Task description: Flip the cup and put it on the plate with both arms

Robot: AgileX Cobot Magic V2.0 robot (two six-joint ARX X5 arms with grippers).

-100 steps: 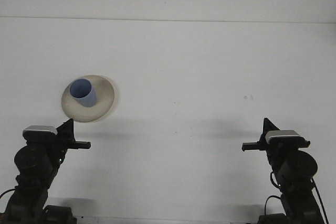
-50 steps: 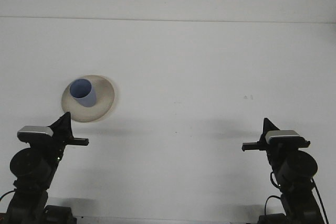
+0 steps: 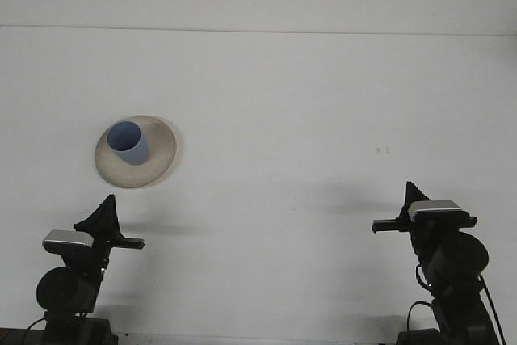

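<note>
- The left hand [image 3: 121, 241] has dropped lower and drawn back from the plate [image 3: 161, 159] over the last second; the right hand [image 3: 386, 225] has not shifted.
- Neither hand holds anything; their fingers are closed.
- The blue cup [image 3: 128, 143] stands mouth-up on the plate, on the white surface [image 3: 307, 119].
- Judged from this, flip and placement look done; only retreat remains.
</note>
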